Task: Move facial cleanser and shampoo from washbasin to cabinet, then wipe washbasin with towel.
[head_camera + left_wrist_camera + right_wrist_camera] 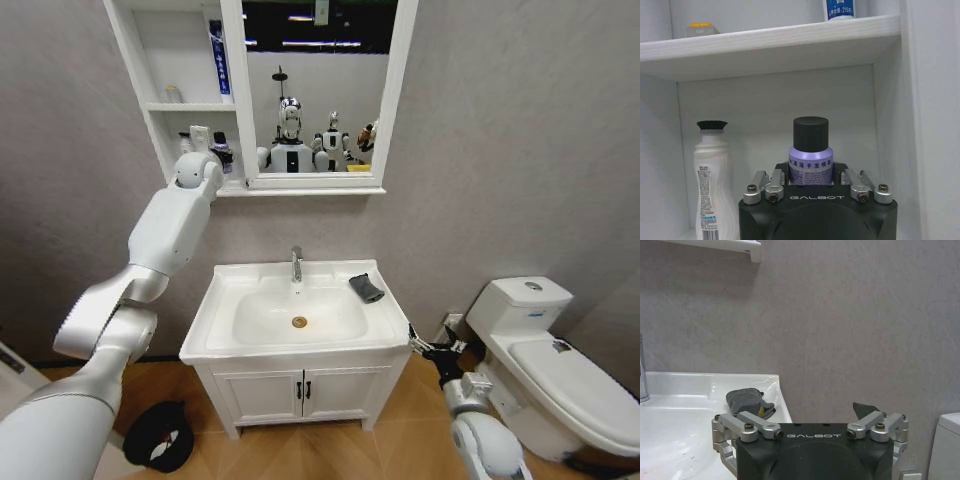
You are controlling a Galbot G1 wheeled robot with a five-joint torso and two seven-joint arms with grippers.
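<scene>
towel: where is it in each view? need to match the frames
Head view: the towel lies on the washbasin's back right corner, right of the tap.
Right wrist view: towel on the basin corner, just beyond the right gripper.
Left wrist view: not in it; cabinet shelves instead.
Shared landmark: the washbasin's white rim, in head and right wrist views.

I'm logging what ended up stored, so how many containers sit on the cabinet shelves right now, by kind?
In the cabinet:
White bottle with black cap: 1
Purple bottle with black cap, between the left gripper's fingers: 1
Blue-labelled tube, upper shelf: 1
Small yellow-lidded item, upper shelf: 1
Total: 4
</scene>
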